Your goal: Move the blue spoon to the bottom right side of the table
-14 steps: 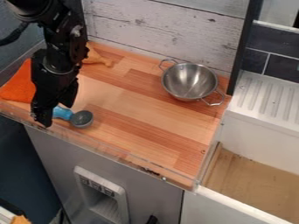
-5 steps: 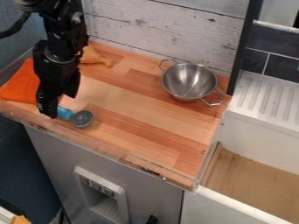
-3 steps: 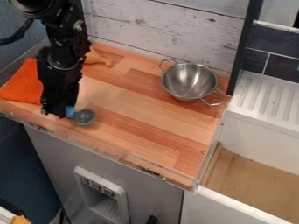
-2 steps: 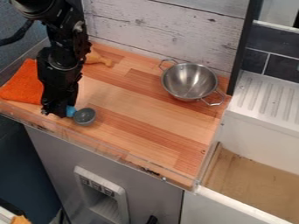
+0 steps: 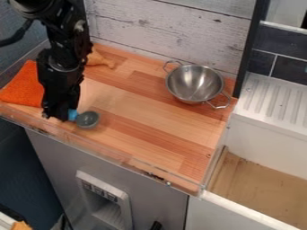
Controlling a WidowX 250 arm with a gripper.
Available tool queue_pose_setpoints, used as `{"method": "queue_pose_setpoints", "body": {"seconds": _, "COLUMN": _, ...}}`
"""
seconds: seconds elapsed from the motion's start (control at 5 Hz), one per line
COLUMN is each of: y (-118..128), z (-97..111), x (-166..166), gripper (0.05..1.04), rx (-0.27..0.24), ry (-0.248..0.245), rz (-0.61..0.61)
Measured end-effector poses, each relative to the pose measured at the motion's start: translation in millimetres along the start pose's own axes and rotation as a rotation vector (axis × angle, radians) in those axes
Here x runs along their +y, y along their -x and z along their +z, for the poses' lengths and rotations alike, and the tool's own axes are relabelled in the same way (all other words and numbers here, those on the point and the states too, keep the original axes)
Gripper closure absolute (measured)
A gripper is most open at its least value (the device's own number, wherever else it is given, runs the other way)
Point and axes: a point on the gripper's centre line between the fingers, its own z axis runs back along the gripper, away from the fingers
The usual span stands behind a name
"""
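See blue spoon (image 5: 88,120) at low L side of table (image 5: 150,117), w/ its handle (image 5: 72,115) pinched snug in gripper (image 5: 59,116), hardly open. Prob. light, hard & a bit slippy, so best to grab mid-handle, not by round end (image 5: 90,117).

Wooden tabletop (image 5: 146,119), made of light and reddish-brown strips, joined side by side. Along front edge runs low clear rim (image 5: 105,152). At left end lies orange cloth (image 5: 23,85), flat. Behind it, near back edge, lies tan thing (image 5: 99,59), partly hidden; what it is, cannot tell. At back right stands metal bowl (image 5: 195,84), upright, with two loop handles. Near front left is blue spoon (image 5: 89,119), its grey scoop toward right, its handle mostly hidden.
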Motion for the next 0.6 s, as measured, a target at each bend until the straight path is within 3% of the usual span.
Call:
{"method": "queue_pose_setpoints", "body": {"seconds": 0.4, "y": 31, "z": 59, "x": -10, "gripper": 0.721, "rx": 0.060, "ry": 0.145, "rz": -0.050}}
{"method": "queue_pose_setpoints", "body": {"seconds": 0.6, "y": 60, "z": 74, "x": -6, "gripper": 0.721, "rx": 0.103, "ry": 0.182, "rz": -0.091}}
